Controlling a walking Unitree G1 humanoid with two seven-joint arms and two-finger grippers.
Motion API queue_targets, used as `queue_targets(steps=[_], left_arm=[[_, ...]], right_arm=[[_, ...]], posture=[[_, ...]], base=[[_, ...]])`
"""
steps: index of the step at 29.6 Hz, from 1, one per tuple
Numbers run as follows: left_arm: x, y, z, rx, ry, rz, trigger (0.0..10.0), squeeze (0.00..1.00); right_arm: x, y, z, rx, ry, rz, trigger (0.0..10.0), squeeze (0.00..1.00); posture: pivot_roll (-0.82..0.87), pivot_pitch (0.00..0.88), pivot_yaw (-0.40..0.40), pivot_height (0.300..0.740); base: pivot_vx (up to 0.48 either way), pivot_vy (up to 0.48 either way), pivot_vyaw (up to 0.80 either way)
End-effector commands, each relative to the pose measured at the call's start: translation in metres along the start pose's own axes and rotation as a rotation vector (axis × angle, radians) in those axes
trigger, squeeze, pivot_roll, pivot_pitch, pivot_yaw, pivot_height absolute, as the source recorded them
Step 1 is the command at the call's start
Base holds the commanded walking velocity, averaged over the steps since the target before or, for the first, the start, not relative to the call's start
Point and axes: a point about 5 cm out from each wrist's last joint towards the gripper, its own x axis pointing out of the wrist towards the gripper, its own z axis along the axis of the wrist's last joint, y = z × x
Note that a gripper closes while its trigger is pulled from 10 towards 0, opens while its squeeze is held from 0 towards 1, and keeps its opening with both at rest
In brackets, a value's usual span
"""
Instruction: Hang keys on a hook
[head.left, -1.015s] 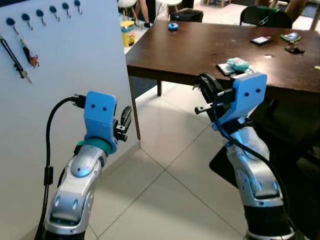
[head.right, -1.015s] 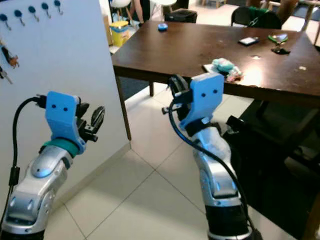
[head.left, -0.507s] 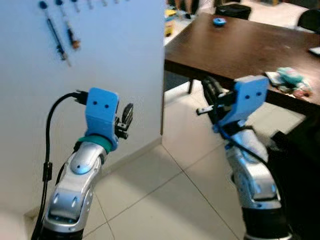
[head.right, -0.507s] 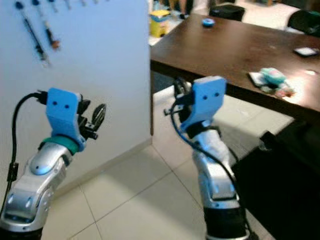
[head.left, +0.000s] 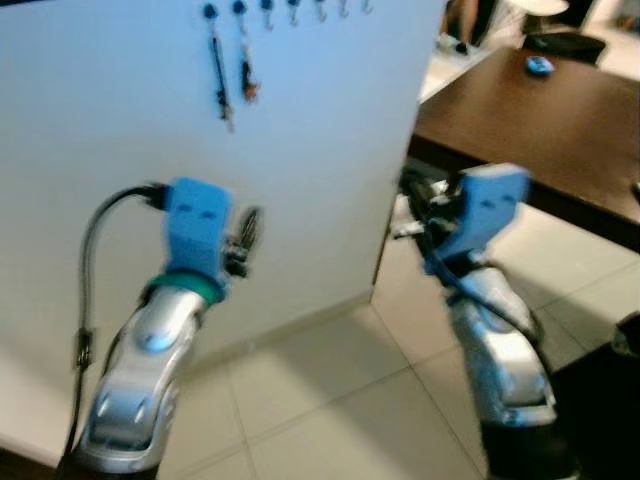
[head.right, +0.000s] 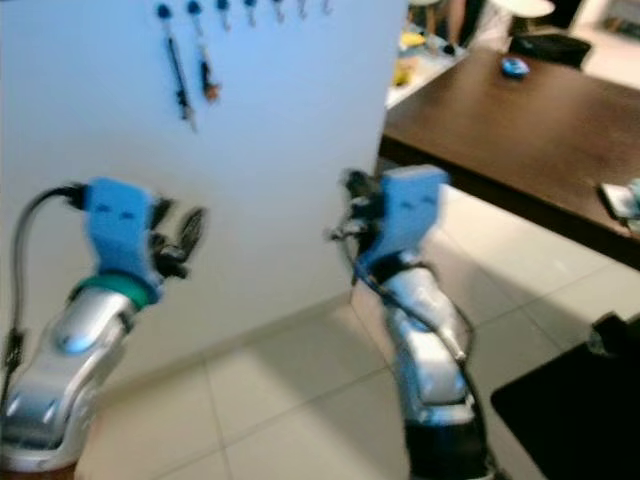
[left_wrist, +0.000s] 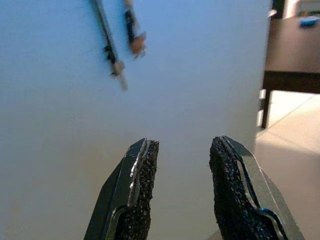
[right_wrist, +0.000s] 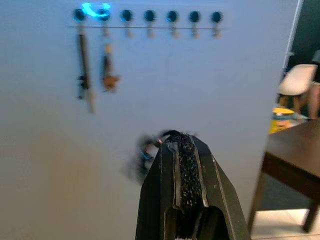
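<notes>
Right gripper (right_wrist: 186, 175) fingers pinched on dark blurry keys (right_wrist: 145, 152), aimed at white board's free blue-knobbed hooks (right_wrist: 171, 20); left gripper (left_wrist: 182, 187) fingers apart, idle.

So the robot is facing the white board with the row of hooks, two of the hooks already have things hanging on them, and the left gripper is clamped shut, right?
Not quite. The left gripper is open: the left wrist view shows a clear gap between its fingers. The rest holds: the robot faces the white board, and two hooks in the row of hooks carry hanging items.
</notes>
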Motion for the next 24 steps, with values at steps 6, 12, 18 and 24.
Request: queue_targets(steps=[6, 12, 18, 24], left_arm=[[0.0003, -0.0064, -0.0011, -0.004, 0.006, -0.022, 10.0, 0.00], [0.0007, -0.0065, -0.0009, -0.004, 0.004, -0.022, 10.0, 0.00], [0.0009, -0.0067, -0.0009, -0.005, 0.005, -0.020, 10.0, 0.00], [-0.0002, -0.0049, -0.0013, -0.027, 0.008, 0.001, 10.0, 0.00]], right_arm=[[-0.0031, -0.0028, 0.0024, -0.005, -0.010, 0.008, 10.0, 0.00], [-0.0030, -0.0008, 0.0042, -0.017, -0.016, 0.026, 10.0, 0.00], [-0.0023, 0.0003, 0.0054, -0.048, -0.015, 0.041, 10.0, 0.00], [-0.0027, 0.0032, 0.0069, -0.008, -0.019, 0.067, 10.0, 0.00]], posture=[[-0.12, 0.005, 0.111, 0.740], [-0.12, 0.008, 0.112, 0.740], [-0.12, 0.011, 0.111, 0.740], [-0.12, 0.012, 0.111, 0.740]], base=[[0.461, 0.000, 0.00], [0.460, 0.000, 0.07], [0.460, 0.000, 0.68], [0.151, 0.000, 0.27]])
